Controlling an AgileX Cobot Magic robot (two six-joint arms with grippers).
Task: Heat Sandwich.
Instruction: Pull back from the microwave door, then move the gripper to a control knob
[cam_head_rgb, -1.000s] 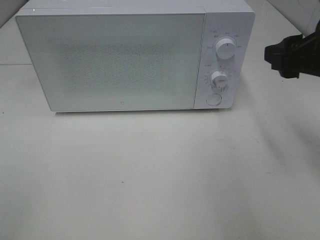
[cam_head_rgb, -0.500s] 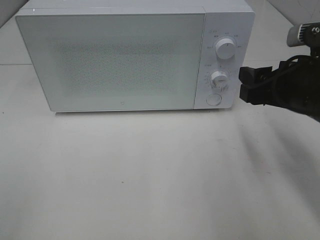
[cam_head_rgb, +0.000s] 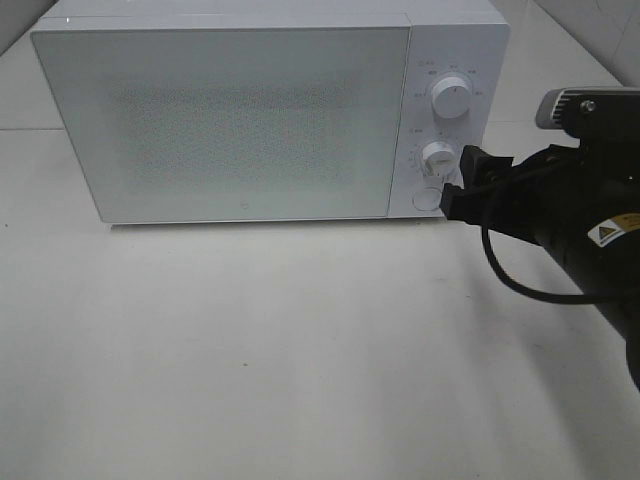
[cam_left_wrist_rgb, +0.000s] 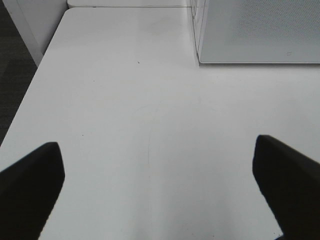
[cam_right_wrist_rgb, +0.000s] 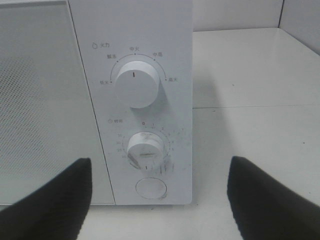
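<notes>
right gripper (cam_head_rgb: 458, 185) open, close before microwave (cam_head_rgb: 220, 120) round button (cam_right_wrist_rgb: 151, 188)

The microwave (cam_head_rgb: 270, 12) hides its inside behind its door (cam_head_rgb: 200, 130); the right gripper (cam_head_rgb: 458, 182) covers an edge of its control panel (cam_head_rgb: 445, 50).

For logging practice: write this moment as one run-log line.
microwave: door shut | right gripper: open, facing control panel | left gripper: open | sandwich: unseen
</notes>
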